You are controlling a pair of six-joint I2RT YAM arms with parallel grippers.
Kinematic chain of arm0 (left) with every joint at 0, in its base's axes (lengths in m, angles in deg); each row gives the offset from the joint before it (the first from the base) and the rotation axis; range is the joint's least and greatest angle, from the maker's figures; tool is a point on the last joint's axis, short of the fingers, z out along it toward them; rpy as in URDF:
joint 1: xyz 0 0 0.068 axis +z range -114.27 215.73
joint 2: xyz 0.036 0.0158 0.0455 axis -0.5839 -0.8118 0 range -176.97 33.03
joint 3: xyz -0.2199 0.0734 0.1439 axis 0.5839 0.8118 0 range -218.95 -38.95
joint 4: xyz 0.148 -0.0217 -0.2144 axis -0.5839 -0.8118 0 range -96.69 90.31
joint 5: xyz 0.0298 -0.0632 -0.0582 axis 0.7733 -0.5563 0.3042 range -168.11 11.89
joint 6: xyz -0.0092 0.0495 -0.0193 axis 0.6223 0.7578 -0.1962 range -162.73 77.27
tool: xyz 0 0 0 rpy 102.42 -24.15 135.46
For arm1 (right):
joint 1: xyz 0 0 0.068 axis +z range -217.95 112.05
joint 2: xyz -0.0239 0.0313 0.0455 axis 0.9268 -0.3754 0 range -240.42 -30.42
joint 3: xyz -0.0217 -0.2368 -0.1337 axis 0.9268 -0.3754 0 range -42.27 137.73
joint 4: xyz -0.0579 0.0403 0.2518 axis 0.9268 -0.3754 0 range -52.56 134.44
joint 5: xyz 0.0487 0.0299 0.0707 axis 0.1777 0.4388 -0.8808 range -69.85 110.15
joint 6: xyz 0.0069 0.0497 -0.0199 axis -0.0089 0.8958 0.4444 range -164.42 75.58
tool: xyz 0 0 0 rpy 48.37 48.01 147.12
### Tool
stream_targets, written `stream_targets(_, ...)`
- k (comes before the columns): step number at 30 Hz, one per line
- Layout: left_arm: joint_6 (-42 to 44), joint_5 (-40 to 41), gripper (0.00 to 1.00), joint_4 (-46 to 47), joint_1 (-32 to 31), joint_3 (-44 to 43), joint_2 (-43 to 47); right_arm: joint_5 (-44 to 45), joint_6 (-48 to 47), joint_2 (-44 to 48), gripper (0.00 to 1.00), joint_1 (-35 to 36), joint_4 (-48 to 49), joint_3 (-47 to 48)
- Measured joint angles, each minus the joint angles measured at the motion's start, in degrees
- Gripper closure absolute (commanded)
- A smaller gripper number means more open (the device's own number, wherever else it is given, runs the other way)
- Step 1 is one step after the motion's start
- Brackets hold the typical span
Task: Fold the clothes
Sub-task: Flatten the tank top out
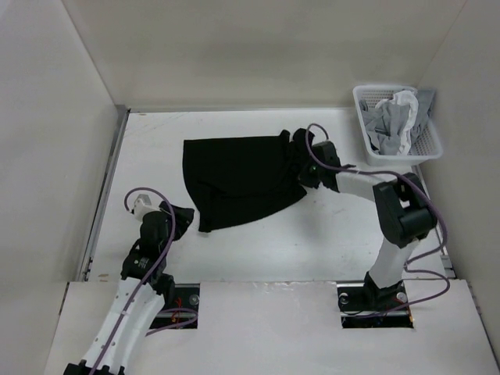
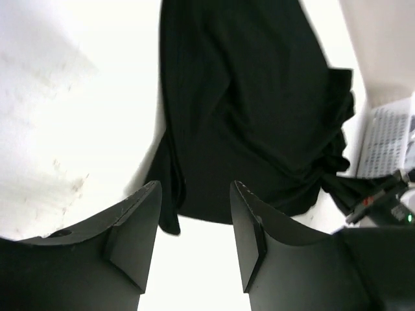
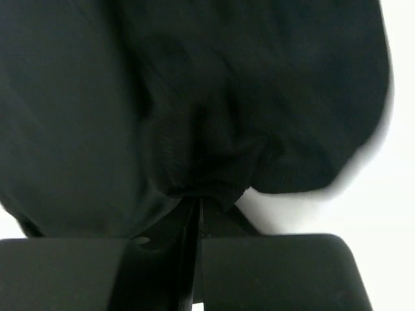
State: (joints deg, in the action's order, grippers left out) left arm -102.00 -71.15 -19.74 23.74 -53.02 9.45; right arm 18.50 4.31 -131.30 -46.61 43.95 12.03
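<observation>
Black soft-fabric short-sleeved garment point(image 1: 234, 180) lies partly spread across the middle of the white tabletop point(image 1: 312, 242). I see my right gripper point(image 3: 196, 210) clenched on its bunched right edge; my left gripper point(image 2: 194, 201) stands released, jaws apart, just beside its near corner.

Plain beige walls point(image 1: 234, 47) enclose a scuffed white table point(image 1: 312, 242) under bright light.

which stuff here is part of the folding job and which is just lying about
job: black garment, right fingers shut on it, left fingers open
lying about: white basket, grey and white clothes in it
</observation>
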Motion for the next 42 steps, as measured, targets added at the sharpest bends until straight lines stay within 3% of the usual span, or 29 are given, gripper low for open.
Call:
stream_targets(3,1.05,2.78,0.54,1.16,-0.44,-1.95,-0.96,-2.25,0.07,-6.99,0.99,-2.05,-1.77,11.56)
stream_targets(7,1.86,3.93,0.54,5.42,-0.39,-2.73,-8.55,-4.39,0.15,-17.64,0.98,-4.46,-4.39,30.32)
stream_targets(9,1.88,3.76,0.54,8.11,-0.07,-2.73,-13.79,-4.59,0.04,-22.08,0.88,-5.81,-5.11,39.12)
stream_targets(13,1.38,3.23,0.55,13.97,0.24,-2.93,-23.69,-4.07,-1.18,-24.37,0.47,-8.5,-5.01,46.14)
stream_targets(15,0.81,3.56,0.58,17.22,0.61,-3.93,-28.85,-2.84,-2.82,-21.84,0.4,-9.44,-4.28,43.36)
stream_targets(17,0.2,4.48,0.59,20.83,1.6,-6.82,-35.93,-1.42,-4.46,-16.28,0.4,-9.42,-3.1,35.87)
stream_targets(20,-0.79,5.62,0.61,25.92,3.37,-14.58,-48.61,0.15,-6.1,-5.42,0.72,-6.36,-0.59,21.57)
stream_targets(22,-1.2,5.73,0.63,29.03,4.48,-20.33,-56.24,0.52,-6.38,1.22,0.85,-1.77,1.99,12.7)
stream_targets(27,-0.42,5.07,0.67,33.81,9.01,-30.05,-67.98,-0.09,-6.51,9.27,0.84,9.29,8.39,-2.56)
stream_targets(32,3.74,4.42,0.65,34.12,12.87,-37.05,-76.56,0.17,-5.79,13.2,0.82,13.6,12.11,-13.97)
stream_targets(42,15.54,2.8,0.64,32.44,13.73,-48.92,-88.52,0.63,-2.34,14.19,0.81,22.91,20.06,-19.65)
